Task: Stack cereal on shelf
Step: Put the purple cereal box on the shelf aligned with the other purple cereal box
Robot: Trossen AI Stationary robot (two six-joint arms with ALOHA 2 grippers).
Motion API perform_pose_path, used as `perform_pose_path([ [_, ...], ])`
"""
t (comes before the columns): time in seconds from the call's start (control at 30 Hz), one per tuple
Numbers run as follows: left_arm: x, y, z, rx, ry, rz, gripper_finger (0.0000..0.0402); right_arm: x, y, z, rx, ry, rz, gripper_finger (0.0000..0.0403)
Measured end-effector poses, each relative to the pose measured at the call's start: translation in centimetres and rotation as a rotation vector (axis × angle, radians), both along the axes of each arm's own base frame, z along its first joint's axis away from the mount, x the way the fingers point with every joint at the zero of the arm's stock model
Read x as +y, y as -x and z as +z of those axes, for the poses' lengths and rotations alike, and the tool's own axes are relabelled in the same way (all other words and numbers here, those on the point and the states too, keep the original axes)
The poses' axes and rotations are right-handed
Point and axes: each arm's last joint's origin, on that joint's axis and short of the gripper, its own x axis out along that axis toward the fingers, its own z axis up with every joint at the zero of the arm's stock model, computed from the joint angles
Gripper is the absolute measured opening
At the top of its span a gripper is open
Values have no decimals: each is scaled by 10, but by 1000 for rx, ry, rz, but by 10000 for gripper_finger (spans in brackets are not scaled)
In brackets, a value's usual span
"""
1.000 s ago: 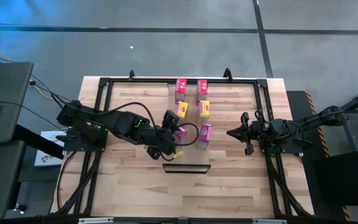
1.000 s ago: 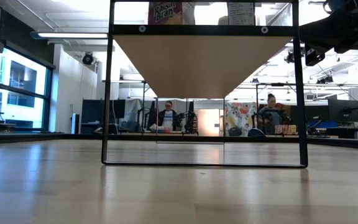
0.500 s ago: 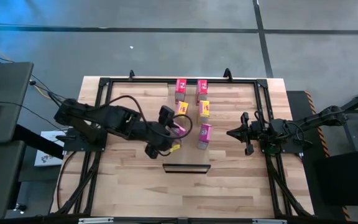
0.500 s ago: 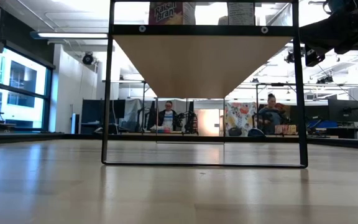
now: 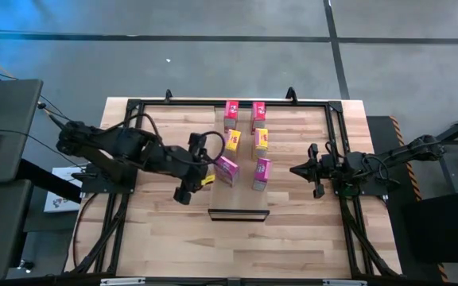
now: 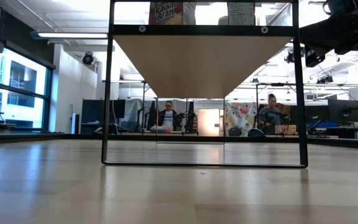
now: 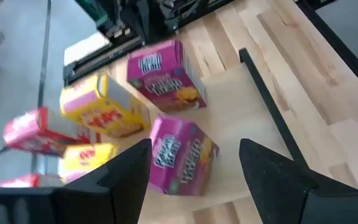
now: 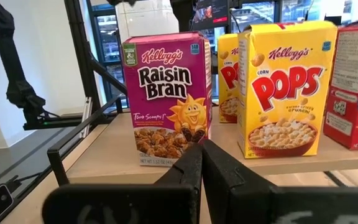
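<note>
Six small cardboard cereal boxes stand in two columns on the long light-wood shelf (image 5: 243, 151) above the striped butcher-block table (image 5: 293, 238). The two red boxes (image 5: 231, 110) are at the far end, the two yellow boxes (image 5: 261, 139) sit in the middle, and the nearest pair is magenta-pink. The left magenta-pink box (image 5: 227, 169) sits skewed, tilted out of line with its column; the right magenta-pink box (image 5: 261, 172) stands upright just beside it, behind the thin dark bar (image 5: 238, 213). The left hand (image 5: 205, 176) hovers just left of the skewed box, fingers (image 7: 126, 171) partly open and holding nothing. The right hand (image 5: 299, 170) waits off the shelf's right side, fingers pressed together, empty.
</note>
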Motion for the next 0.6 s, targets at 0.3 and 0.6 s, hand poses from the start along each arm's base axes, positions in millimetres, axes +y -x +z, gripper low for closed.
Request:
perform_pose_path([
  [0.3,-5,19,-80,-127,-4,33,207,0,0,-1,9,-15,1,0],
  [0.6,-2,44,-164,-630,-41,11,68,-1,0,-2,17,-14,-27,0],
])
